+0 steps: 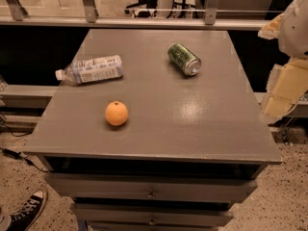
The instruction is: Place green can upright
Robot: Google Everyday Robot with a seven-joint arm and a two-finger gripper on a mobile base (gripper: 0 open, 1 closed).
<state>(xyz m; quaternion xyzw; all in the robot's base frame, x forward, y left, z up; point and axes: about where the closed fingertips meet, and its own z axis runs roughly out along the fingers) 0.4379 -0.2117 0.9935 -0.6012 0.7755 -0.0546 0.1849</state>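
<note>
Green can [184, 59] lies on its side toward the counter's [202, 129] far right, so it needs tipping up. The gripper [283, 90] hangs beyond the right edge, well apart from it; clenched or released, cannot tell.

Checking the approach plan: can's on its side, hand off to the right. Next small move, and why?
Probably bring the hand left over the table toward the green can. The can lies on its side, apart from the bottle and orange, and the hand hangs beyond the table's right edge, not touching it.
</note>
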